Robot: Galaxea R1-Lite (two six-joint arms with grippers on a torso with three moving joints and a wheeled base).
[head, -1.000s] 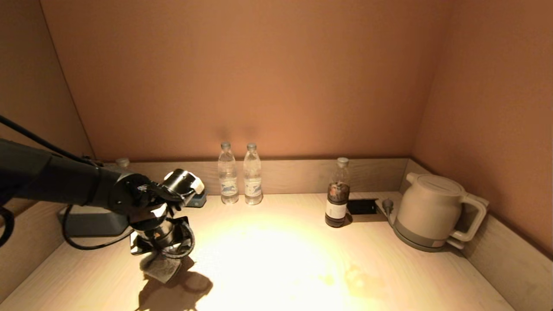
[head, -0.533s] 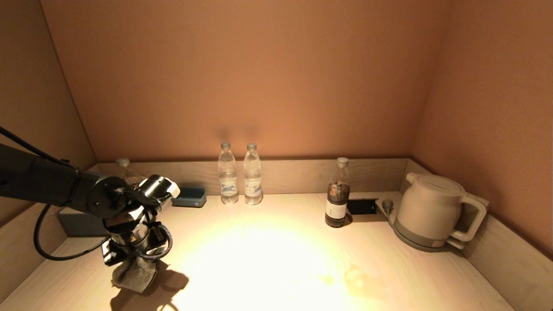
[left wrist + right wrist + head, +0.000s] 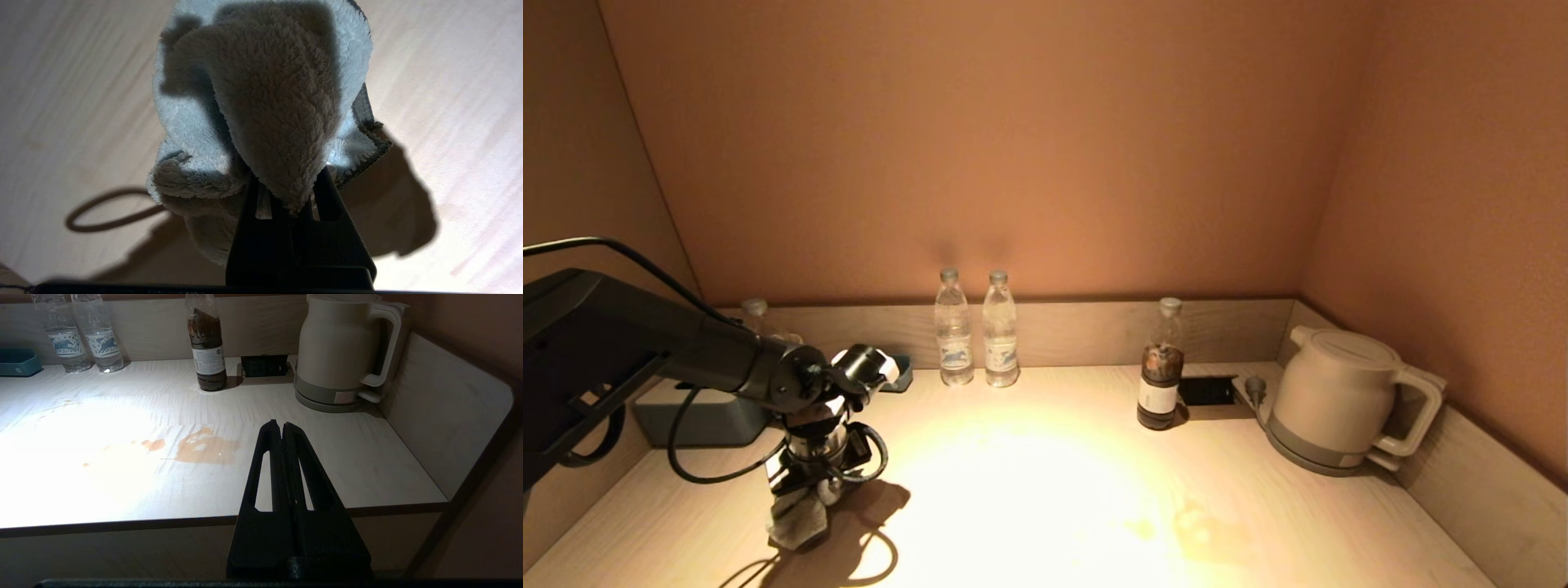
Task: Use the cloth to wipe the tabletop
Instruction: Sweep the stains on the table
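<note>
My left gripper [image 3: 805, 498] points down over the near left part of the pale wooden tabletop [image 3: 1054, 490] and is shut on a fluffy grey cloth [image 3: 796, 518]. The cloth [image 3: 261, 106] bunches out from the gripper [image 3: 288, 192] and rests on the wood. A brown spill [image 3: 204, 447] with smaller drops beside it lies on the right half of the tabletop [image 3: 367, 457]; it shows faintly in the head view [image 3: 1201, 523]. My right gripper [image 3: 282, 426] is shut and empty, parked off the table's front edge, out of the head view.
Two water bottles [image 3: 976, 331] stand at the back wall. A dark drink bottle [image 3: 1161, 367], a socket plate [image 3: 1207, 390] and a white kettle [image 3: 1339, 400] are at the back right. A grey box [image 3: 698, 416], a teal tray [image 3: 894, 376] and another bottle [image 3: 756, 314] are at the back left.
My left gripper swept the cloth left along the tabletop, then came back right and a little nearer to the front edge. The right arm has not moved.
</note>
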